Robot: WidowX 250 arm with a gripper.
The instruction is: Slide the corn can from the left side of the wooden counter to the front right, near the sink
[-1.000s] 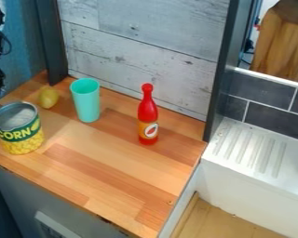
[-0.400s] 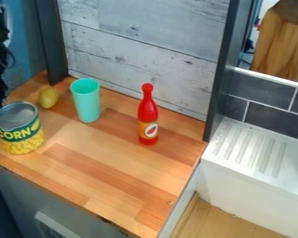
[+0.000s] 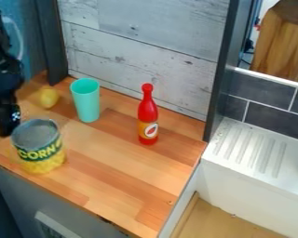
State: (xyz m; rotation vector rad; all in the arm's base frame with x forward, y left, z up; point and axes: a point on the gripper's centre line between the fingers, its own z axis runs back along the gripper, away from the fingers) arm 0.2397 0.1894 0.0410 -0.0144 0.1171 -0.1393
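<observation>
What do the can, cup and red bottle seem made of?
The can looks like metal, going by its dull grey rim. The cup is probably smooth plastic, being evenly coloured. The bottle is likely smooth plastic, its body solid red, though glass is possible.

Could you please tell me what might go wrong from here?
The black metal-and-plastic-looking pincer is right beside the cylindrical metal can with a green and yellow label, so a nudge might tip it or slide it towards the front edge of the brown wooden counter. The slim red plastic-looking bottle stands upright and could topple if bumped.
</observation>
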